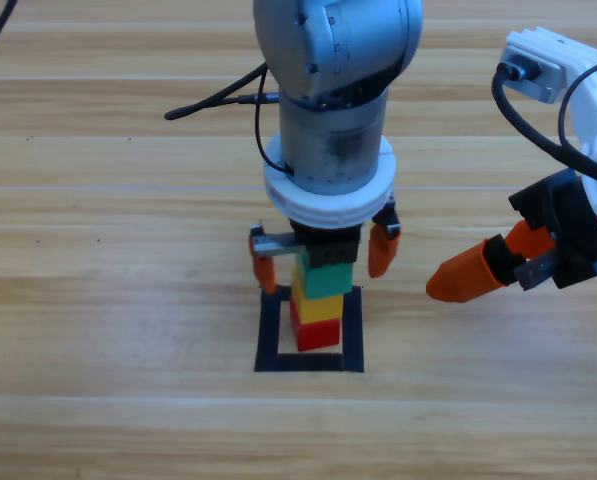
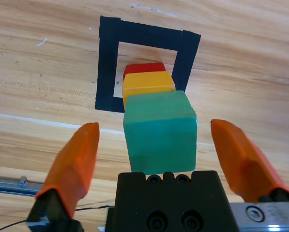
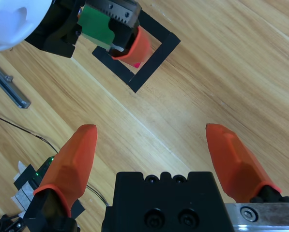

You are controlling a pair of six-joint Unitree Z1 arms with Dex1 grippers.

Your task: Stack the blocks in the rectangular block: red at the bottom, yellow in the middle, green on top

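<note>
Inside the black tape square (image 1: 271,325) (image 2: 107,72) (image 3: 154,60) stands a stack of three cubes. The red cube (image 1: 316,336) (image 2: 144,68) is at the bottom, the yellow cube (image 1: 318,308) (image 2: 148,83) sits on it, and the teal-green cube (image 1: 325,280) (image 2: 159,130) (image 3: 97,25) is on top. My left gripper (image 1: 324,256) (image 2: 155,140) hangs straight above the stack, open, with an orange jaw on each side of the green cube and a gap to both. At the right, off to the side of the square, my right gripper (image 1: 483,268) (image 3: 151,145) is open and holds nothing.
A black cable (image 1: 213,100) lies on the wooden table behind the left arm. In the right wrist view a cable (image 3: 28,130) and a metal rail (image 3: 8,84) run along the left side.
</note>
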